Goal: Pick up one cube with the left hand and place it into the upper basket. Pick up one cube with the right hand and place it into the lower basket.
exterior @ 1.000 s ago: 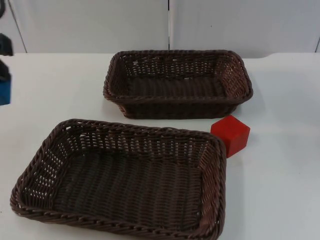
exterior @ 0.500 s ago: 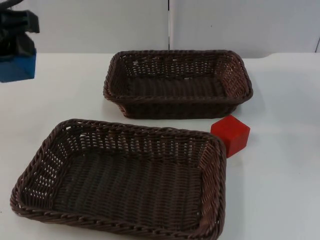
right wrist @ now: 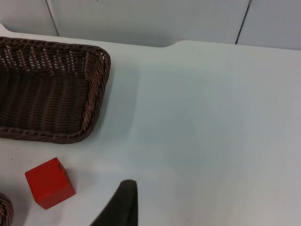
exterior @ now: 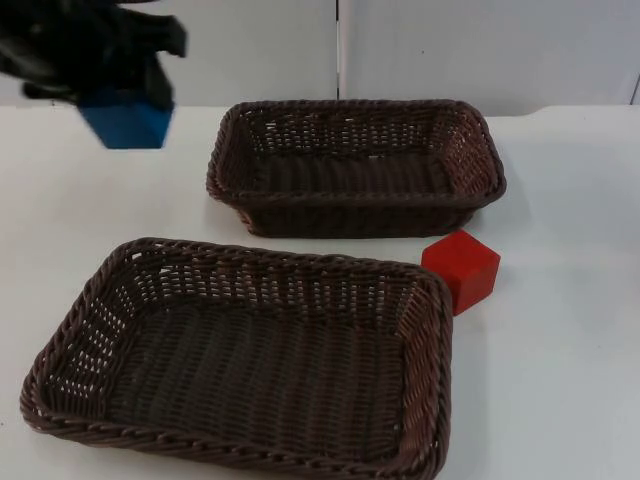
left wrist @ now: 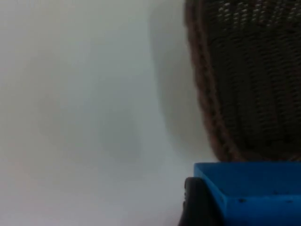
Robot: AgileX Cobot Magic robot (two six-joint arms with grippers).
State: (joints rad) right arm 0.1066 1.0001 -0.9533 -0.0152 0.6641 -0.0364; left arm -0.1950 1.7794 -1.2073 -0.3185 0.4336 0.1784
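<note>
My left gripper (exterior: pixel 122 98) hangs above the table at the far left, shut on a blue cube (exterior: pixel 127 123), a little left of the upper basket (exterior: pixel 355 108). In the left wrist view the blue cube (left wrist: pixel 254 190) sits between the pads, with the upper basket's rim (left wrist: pixel 207 108) just beyond it. The lower basket (exterior: pixel 260 256) lies near the front, with nothing in it. A red cube (exterior: pixel 461 270) rests on the table between the two baskets' right ends. My right gripper (right wrist: pixel 120 209) hovers near the red cube (right wrist: pixel 49 182), apart from it.
The grey partition wall (exterior: pixel 450 50) closes the table's far edge. White table top (exterior: pixel 560 350) stretches to the right of both baskets. The upper basket (right wrist: pixel 94 99) holds nothing.
The left arm has swung in from the far left edge, up and to the right toward the upper basket, with the blue cube in its grip. The red cube and both baskets stayed put.
</note>
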